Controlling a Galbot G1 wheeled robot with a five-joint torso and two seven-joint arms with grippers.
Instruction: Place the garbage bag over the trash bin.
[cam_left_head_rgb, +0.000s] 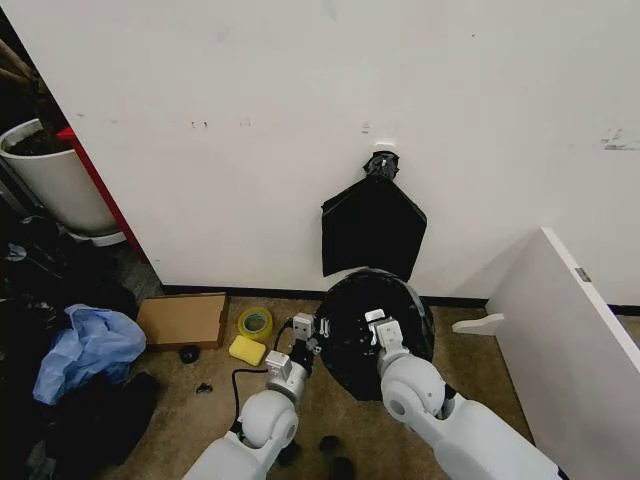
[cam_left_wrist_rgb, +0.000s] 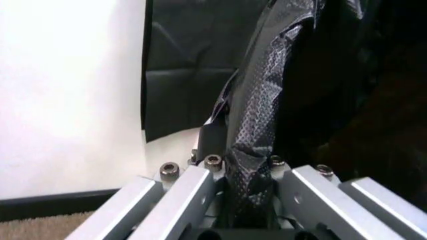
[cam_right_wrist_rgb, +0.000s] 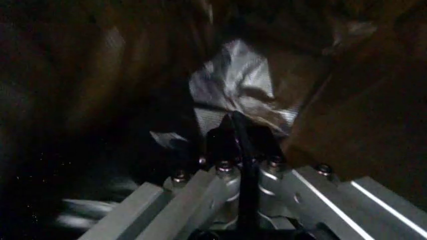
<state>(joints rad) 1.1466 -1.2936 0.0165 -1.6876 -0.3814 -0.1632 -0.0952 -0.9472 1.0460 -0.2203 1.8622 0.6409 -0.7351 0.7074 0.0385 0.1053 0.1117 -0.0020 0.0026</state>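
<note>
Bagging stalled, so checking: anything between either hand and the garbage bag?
Nothing visible. The left hand and right hand each pinch a fold of the glossy black plastic garbage bag, draped over the cream-white trash bin.

tan carpet floor (cam_left_head_rgb: 200, 410) carries cardboard box (cam_left_head_rgb: 182, 319), tape roll (cam_left_head_rgb: 255, 322), perhaps sponge (cam_left_head_rgb: 247, 349).

I count two grippers, left gripper (cam_left_head_rgb: 316, 335) and right gripper (cam_left_head_rgb: 371, 322), both at the one garbage bag (cam_left_head_rgb: 352, 340). One flat black bundle (cam_left_head_rgb: 371, 225) on the wall just above that bag. Left of the bag on the floor: one yellow tape roll (cam_left_head_rgb: 255, 322), one yellow sponge (cam_left_head_rgb: 247, 349), one cardboard box (cam_left_head_rgb: 182, 319), one blue bag (cam_left_head_rgb: 88, 348). One white planter (cam_left_head_rgb: 55, 180) far upper left.
</note>
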